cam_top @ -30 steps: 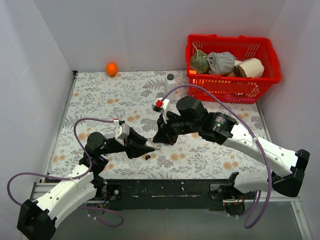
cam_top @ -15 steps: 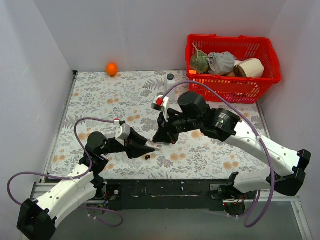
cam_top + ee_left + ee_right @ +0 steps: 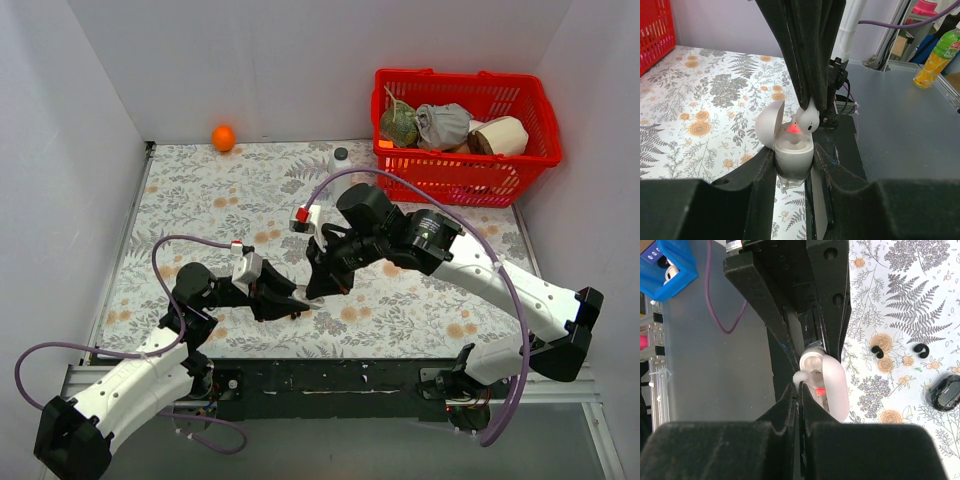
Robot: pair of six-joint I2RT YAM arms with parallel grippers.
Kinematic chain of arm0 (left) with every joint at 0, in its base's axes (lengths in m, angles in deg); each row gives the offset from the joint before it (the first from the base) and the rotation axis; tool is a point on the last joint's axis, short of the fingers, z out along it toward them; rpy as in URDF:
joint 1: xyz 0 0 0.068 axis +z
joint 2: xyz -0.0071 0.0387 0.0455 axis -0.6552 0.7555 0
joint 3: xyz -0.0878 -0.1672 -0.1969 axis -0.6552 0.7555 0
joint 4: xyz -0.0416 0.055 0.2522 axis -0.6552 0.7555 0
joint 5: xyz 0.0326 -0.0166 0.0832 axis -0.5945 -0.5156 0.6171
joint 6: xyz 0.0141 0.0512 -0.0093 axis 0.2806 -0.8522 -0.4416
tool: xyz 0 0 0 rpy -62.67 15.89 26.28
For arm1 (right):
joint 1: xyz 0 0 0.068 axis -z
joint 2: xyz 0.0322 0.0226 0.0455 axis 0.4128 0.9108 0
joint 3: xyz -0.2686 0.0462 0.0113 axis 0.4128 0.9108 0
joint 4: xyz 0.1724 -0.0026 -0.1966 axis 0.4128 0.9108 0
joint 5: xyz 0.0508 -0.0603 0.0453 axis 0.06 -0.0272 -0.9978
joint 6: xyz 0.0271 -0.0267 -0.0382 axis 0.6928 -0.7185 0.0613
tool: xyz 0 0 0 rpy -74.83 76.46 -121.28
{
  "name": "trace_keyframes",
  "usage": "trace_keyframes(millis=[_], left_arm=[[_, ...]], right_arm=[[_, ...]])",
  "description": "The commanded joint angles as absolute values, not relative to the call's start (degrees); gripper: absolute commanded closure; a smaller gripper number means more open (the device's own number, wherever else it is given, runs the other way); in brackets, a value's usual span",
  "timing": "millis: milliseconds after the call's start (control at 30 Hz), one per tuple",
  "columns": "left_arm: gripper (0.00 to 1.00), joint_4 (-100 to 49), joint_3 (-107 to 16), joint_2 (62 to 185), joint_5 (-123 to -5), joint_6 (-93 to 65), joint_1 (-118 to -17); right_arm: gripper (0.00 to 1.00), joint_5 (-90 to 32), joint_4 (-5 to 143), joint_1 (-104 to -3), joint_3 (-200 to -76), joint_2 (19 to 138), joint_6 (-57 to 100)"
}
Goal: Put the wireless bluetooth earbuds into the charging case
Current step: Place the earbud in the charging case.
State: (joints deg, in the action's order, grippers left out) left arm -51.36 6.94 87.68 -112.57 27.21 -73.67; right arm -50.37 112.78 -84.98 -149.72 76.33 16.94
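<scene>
White glossy earbud [image 3: 808, 118] we're pinching in right gripper [image 3: 799, 396], 12 o'clock of open white pebble-shaped case [image 3: 793, 150] we're clamping in left gripper [image 3: 793, 164]; not seated, small black buds [image 3: 877, 351] waiting.

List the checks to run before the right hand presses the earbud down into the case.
1. Lid open: ok. The lid of the white charging case stands tipped back.
2. Case held: ok. The left hand clamps it from both sides.
3. Bud gripped: ok. The right hand pinches the white earbud.
4. Bud over the opening: ok. It sits at the rim, beside the red light.
5. Stem lined up with its socket: cannot tell; the fingers hide it.
6. Socket free: cannot tell.
</scene>
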Motion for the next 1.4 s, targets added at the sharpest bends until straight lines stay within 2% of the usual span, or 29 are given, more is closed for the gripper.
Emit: trace_keyframes(millis=[0,1367], left_arm=[[1.00,-52.1,4.6,88.1,-114.0,27.3,-73.7],[1.00,-53.5,5.1,88.1,-113.0,28.7,-75.1]], right_arm=[[0.99,-50.7,113.9,-85.6,-151.7,75.8,15.4],[0.99,-44.0,110.1,-88.9,-149.2,77.3,16.5]])
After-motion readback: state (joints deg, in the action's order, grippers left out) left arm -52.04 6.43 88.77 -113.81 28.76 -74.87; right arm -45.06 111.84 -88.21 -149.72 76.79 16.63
